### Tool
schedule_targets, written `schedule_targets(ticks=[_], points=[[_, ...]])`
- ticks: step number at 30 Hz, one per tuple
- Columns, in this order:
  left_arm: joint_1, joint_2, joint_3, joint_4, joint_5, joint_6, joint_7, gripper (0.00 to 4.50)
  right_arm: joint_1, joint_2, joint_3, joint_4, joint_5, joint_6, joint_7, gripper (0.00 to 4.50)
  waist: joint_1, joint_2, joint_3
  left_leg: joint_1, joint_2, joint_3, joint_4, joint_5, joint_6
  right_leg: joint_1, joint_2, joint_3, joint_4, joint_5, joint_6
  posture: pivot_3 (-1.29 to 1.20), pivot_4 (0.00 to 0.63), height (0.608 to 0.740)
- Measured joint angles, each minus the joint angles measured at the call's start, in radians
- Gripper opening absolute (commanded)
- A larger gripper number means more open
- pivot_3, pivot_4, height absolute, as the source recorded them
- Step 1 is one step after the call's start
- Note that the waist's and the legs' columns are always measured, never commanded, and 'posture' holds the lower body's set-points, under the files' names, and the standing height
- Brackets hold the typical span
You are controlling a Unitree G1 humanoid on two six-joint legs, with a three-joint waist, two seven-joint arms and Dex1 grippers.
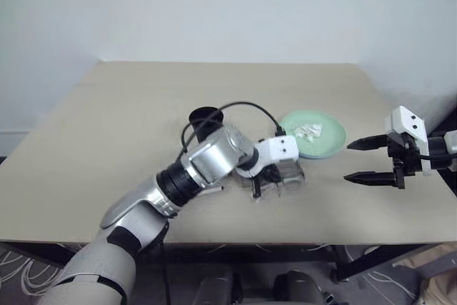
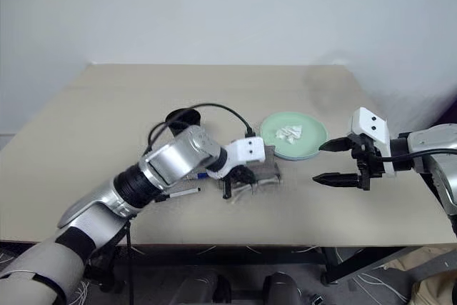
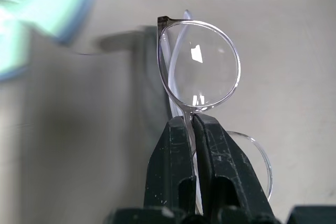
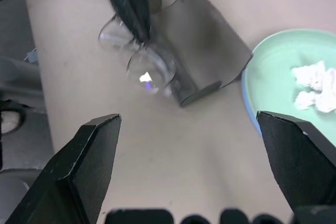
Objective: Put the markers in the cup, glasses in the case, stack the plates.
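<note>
Your left gripper (image 3: 192, 129) pinches the glasses (image 3: 202, 66) beside the case (image 4: 207, 51); right gripper (image 1: 364, 160) gapes empty. Plates (image 1: 325, 146) look stacked; 2 markers lie out.

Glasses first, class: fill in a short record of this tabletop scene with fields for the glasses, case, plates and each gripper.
glasses: pinched at the bridge by the left gripper
case: grey, on the table beside the plates
plates: mint green on light blue, white wad on top
left gripper: shut on the glasses
right gripper: open, holding nothing, right of the plates
</note>
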Motion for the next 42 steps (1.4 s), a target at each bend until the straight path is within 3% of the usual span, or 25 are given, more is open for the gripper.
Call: schedule_targets(ticks=[8, 20, 28, 38, 42], points=[[-0.06, -0.006, 0.057, 0.113, 0.017, -0.087, -0.008, 0.01, -0.022, 0.006, 0.013, 0.024, -0.002, -0.012, -0.001, 4.5, 0.0, 0.0, 0.0, 0.0, 0.0, 0.0, 0.0, 0.0, 0.0, 0.0, 0.0, 0.0, -0.001, 0.0, 0.0, 0.0, 0.0, 0.704], [-0.028, -0.079, 0.067, 0.374, 0.16, -0.401, 0.05, 0.01, -0.042, 0.016, 0.015, 0.025, -0.001, -0.017, -0.007, 4.5, 0.0, 0.0, 0.0, -0.001, 0.0, 0.001, 0.001, -0.001, 0.0, -0.001, -0.001, 0.0, -0.001, 0.001, 0.001, 0.0, 0.0, 0.704], [0.05, -0.098, 0.047, 0.383, 0.257, -0.497, 0.058, 0.01, -0.042, 0.017, 0.015, 0.02, 0.001, -0.012, -0.01, 4.5, 0.0, 0.0, 0.0, -0.001, 0.0, 0.001, 0.002, -0.001, 0.001, -0.001, -0.001, 0.0, -0.001, 0.003, 0.001, 0.0, 0.0, 0.704], [0.081, -0.115, 0.047, 0.369, 0.304, -0.489, 0.024, 0.01, -0.034, 0.013, -0.002, 0.021, 0.005, -0.01, 0.002, 4.5, 0.0, 0.0, 0.0, -0.002, 0.0, 0.001, 0.003, -0.002, 0.003, -0.001, -0.001, 0.0, -0.001, 0.003, 0.002, 0.0, 0.0, 0.704], [0.081, -0.113, 0.047, 0.349, 0.306, -0.464, -0.013, 1.03, -0.034, 0.013, -0.002, 0.024, 0.005, -0.014, 0.0, 4.5, 0.0, 0.0, 0.0, -0.002, 0.0, 0.001, 0.003, -0.002, 0.003, -0.001, -0.001, 0.0, -0.001, 0.003, 0.002, 0.0, 0.0, 0.704]])
